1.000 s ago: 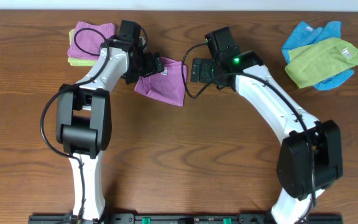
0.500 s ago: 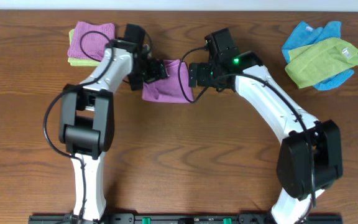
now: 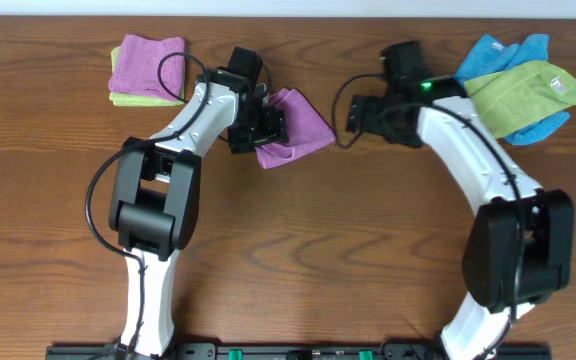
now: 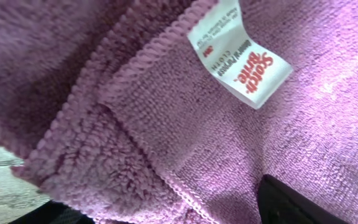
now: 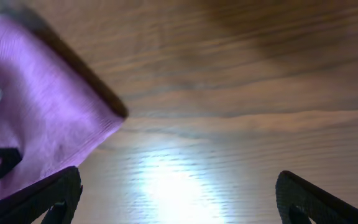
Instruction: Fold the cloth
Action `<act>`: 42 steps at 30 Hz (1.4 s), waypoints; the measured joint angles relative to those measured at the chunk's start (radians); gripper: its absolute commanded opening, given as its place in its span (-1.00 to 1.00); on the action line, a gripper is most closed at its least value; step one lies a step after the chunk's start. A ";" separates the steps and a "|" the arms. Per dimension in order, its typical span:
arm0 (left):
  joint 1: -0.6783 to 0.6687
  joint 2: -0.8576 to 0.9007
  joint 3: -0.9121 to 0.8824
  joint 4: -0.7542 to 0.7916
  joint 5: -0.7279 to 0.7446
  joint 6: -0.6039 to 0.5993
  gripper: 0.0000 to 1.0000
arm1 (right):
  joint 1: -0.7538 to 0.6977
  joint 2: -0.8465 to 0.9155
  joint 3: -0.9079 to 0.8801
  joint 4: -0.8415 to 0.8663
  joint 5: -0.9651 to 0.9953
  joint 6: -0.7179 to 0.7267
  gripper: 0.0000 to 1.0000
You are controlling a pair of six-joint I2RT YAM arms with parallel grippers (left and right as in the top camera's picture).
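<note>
The cloth (image 3: 303, 120) lies folded small on the wooden table, back centre, with a lower flap hanging toward the front. My left gripper (image 3: 268, 128) is pushed into its left side. In the left wrist view the cloth (image 4: 166, 124) fills the frame, white tag (image 4: 241, 50) up, bulging between the two wide-set fingers (image 4: 291, 205) of the left gripper (image 4: 160, 205); whether they pinch it does not show. My right gripper (image 3: 356, 110) stands open to the right, apart from the cloth. Its wrist view has the right gripper (image 5: 179, 186) over bare wood, the cloth (image 5: 36, 118) at far left.
A folded pinker purple cloth (image 3: 148, 65) sits on a lime-green one (image 3: 128, 98) at the back left. At the back right a green cloth (image 3: 523, 95) lies crumpled over a blue cloth (image 3: 503, 50), close behind the right arm.
The cloth has shifted right and turned along with my left gripper, whose jaws have narrowed a little. My right gripper has drawn away to the right, off the cloth.
</note>
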 measured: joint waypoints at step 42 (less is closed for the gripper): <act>0.167 -0.002 0.049 0.054 -0.088 0.100 0.96 | 0.342 0.001 -0.098 0.419 -0.264 0.420 0.99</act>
